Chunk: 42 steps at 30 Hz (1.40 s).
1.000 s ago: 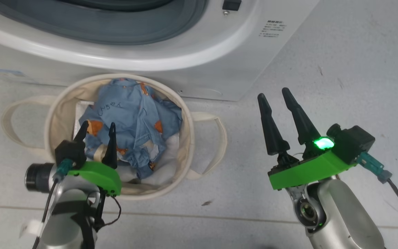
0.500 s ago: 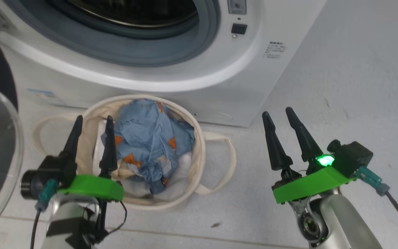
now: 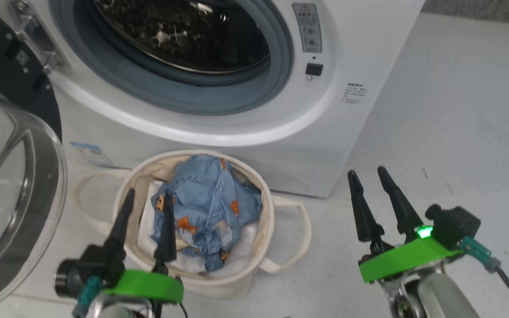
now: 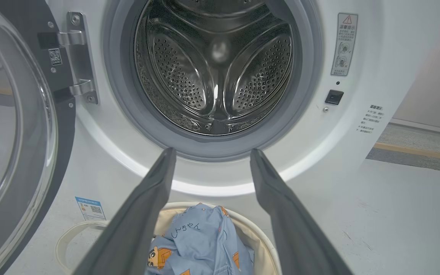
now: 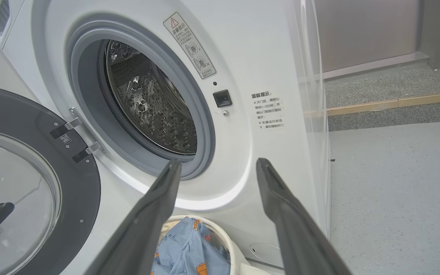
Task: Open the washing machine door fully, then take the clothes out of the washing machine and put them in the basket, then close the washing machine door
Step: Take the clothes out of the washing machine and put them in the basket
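Observation:
The white washing machine (image 3: 360, 48) stands with its steel drum (image 4: 216, 65) bare inside. Its door (image 3: 11, 190), black-rimmed with a clear bulging porthole, hangs swung out at the left (image 4: 10, 126) (image 5: 25, 183). Light blue clothes (image 3: 210, 207) printed with orange figures lie heaped in the cream basket (image 3: 265, 238) on the floor before the washer (image 4: 201, 244) (image 5: 189, 248). My left gripper (image 3: 148, 198) hovers open over the basket's near left rim, nothing between its fingers. Open and holding nothing, my right gripper (image 3: 367, 174) stays above the floor to the basket's right.
Grey speckled floor (image 3: 457, 110) spreads to the washer's right. A raised kerb with a wooden strip (image 5: 395, 103) runs behind it. A blue label sticker (image 3: 91, 153) sits low on the washer front, and the basket's looped handle (image 3: 298, 229) lies outward.
The head camera has tilted up, so the drum and the door came into view. My left gripper rose higher over the basket's near left rim. Both grippers stay open.

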### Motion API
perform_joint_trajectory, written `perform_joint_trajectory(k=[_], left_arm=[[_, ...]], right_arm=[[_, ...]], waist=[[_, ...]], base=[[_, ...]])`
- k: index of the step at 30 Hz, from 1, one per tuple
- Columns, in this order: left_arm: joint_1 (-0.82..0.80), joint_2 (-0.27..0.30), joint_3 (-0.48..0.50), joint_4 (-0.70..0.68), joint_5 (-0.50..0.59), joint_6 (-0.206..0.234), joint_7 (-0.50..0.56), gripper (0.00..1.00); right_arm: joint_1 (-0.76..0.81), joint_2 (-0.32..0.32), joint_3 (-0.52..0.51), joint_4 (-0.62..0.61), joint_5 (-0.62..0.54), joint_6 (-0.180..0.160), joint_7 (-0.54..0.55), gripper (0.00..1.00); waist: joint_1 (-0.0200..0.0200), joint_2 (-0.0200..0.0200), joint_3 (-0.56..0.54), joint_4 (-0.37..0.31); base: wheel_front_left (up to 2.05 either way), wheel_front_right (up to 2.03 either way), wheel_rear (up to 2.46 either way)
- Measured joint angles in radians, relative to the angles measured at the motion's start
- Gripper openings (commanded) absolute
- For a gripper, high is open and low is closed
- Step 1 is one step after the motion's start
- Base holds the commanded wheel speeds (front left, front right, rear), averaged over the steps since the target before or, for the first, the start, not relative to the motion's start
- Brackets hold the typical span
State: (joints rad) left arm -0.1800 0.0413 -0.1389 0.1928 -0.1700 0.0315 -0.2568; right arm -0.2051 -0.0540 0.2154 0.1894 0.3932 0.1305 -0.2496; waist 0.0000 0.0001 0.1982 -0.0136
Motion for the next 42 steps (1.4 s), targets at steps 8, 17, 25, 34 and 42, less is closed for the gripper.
perform_joint_trajectory(k=[8, 17, 25, 34, 42], left_arm=[[0.090, 0.001, -0.032, 0.009, 0.003, 0.013, 0.000, 1.00], [0.122, 0.001, -0.046, 0.008, 0.002, 0.031, 0.000, 1.00], [0.147, 0.002, -0.060, 0.002, 0.000, 0.028, 0.000, 1.00], [0.148, 0.003, -0.051, 0.003, -0.001, 0.029, 0.000, 1.00], [0.162, 0.003, -0.041, 0.006, 0.012, 0.028, 0.000, 1.00]], right_arm=[[0.060, 0.000, -0.004, 0.004, 0.003, 0.000, 0.000, 1.00], [0.101, 0.001, -0.006, 0.016, 0.009, 0.000, 0.000, 1.00], [0.125, 0.001, 0.000, 0.039, 0.024, 0.000, 0.000, 1.00], [0.125, 0.001, 0.000, 0.038, 0.033, 0.000, 0.000, 1.00], [0.125, 0.001, 0.005, 0.038, 0.048, 0.000, 0.000, 1.00]], waist=[[0.0000, 0.0000, -0.070, -0.005], [0.0000, 0.0000, -0.121, -0.020], [0.0000, 0.0000, -0.133, -0.029], [0.0000, 0.0000, -0.150, -0.032], [0.0000, 0.0000, -0.172, -0.053]], base=[[0.00, 0.00, 0.00], [0.00, 0.00, 0.00], [0.00, 0.00, 0.00], [0.00, 0.00, 0.00], [0.00, 0.00, 0.00]])
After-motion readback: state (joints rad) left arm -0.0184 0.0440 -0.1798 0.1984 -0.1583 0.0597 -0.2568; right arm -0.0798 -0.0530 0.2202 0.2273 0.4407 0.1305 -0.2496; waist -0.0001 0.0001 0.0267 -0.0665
